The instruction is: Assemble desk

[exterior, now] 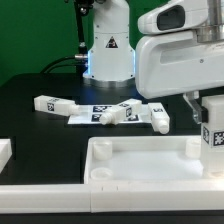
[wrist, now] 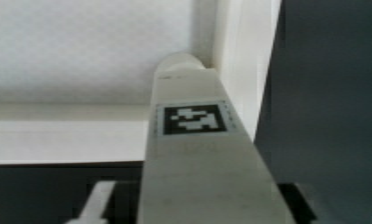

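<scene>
A: Tabletop?
B: Big smooth white plastic tray, raised rim, round corner sockets, nearest the camera on the black table.
A: Leg?
B: White square post, tagged, upright at the tray's corner on the exterior view's right. Claw clenched on it.

The tabletop lies along the near edge of the desk and runs off to the exterior view's right. There one leg stands upright on it, and the wrist view shows its end at a corner of the rim. Behind the tabletop, toward the middle of the desk, more legs lie on their sides, some on and beside the marker board and one apart toward the exterior view's left. The robot base stands behind them at the back of the desk.
</scene>
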`<state>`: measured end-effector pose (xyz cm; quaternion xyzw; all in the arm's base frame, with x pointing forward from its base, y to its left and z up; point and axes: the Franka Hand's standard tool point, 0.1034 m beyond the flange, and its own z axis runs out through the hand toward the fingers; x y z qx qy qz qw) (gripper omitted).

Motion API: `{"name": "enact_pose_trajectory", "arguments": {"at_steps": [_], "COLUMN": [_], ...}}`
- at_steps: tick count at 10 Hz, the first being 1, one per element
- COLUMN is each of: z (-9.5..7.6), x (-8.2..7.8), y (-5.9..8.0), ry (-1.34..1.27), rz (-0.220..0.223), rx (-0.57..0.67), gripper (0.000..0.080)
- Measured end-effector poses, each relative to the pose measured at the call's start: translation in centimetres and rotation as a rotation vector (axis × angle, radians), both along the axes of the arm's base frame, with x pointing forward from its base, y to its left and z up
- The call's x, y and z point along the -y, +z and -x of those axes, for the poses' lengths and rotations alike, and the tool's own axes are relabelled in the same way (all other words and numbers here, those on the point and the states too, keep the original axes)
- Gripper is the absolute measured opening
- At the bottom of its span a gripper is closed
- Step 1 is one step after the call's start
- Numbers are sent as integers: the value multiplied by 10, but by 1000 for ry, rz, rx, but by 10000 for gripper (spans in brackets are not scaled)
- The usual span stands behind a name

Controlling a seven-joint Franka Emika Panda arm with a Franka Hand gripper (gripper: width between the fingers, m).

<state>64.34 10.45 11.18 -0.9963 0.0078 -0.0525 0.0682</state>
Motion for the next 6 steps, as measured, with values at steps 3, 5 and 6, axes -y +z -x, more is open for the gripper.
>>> {"name": "enact_pose_trajectory", "arguments": {"at_steps": [3, 5, 6], "z": [2, 4, 5], "x": [2, 7, 9], "y": [-1, -2, -2], "ry": [-438, -864, -959], "rz": [-24, -97, -129], "rx": [-20, -78, -106], "gripper": [284, 284, 284]}}
